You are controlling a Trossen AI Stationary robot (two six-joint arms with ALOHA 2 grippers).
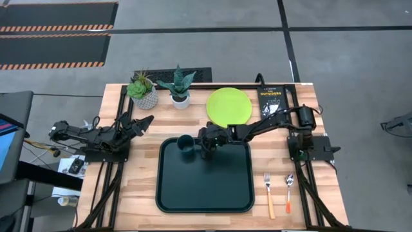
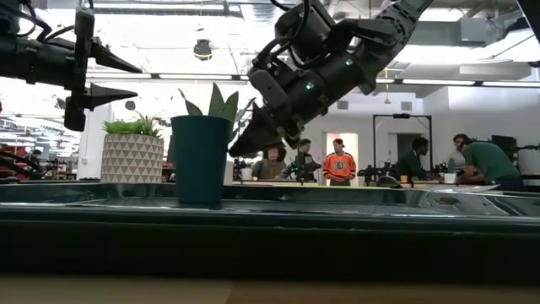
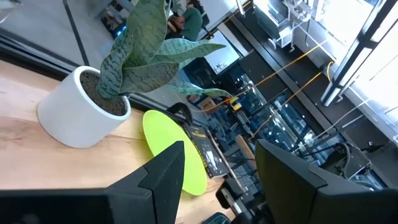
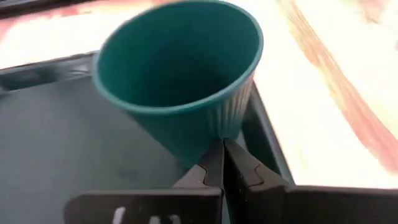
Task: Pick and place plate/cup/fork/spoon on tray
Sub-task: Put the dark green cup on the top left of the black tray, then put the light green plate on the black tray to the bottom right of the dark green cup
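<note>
Wooden slatted table [image 1: 141, 193] is carrying everything. Tray [image 1: 205, 196] is lying at near centre, touching the boards. Plate [image 1: 228, 106] is sitting flat at far centre-right, just beyond the tray's far right corner. Black book [image 1: 272, 98] is lying just right of the plate. Patterned plant pot [image 1: 145, 98] and white plant pot [image 1: 181, 99] are standing side by side at far left-centre. Fork [image 1: 268, 195] and spoon [image 1: 289, 192] are lying parallel, just apart, right of the tray near the front edge.
</note>
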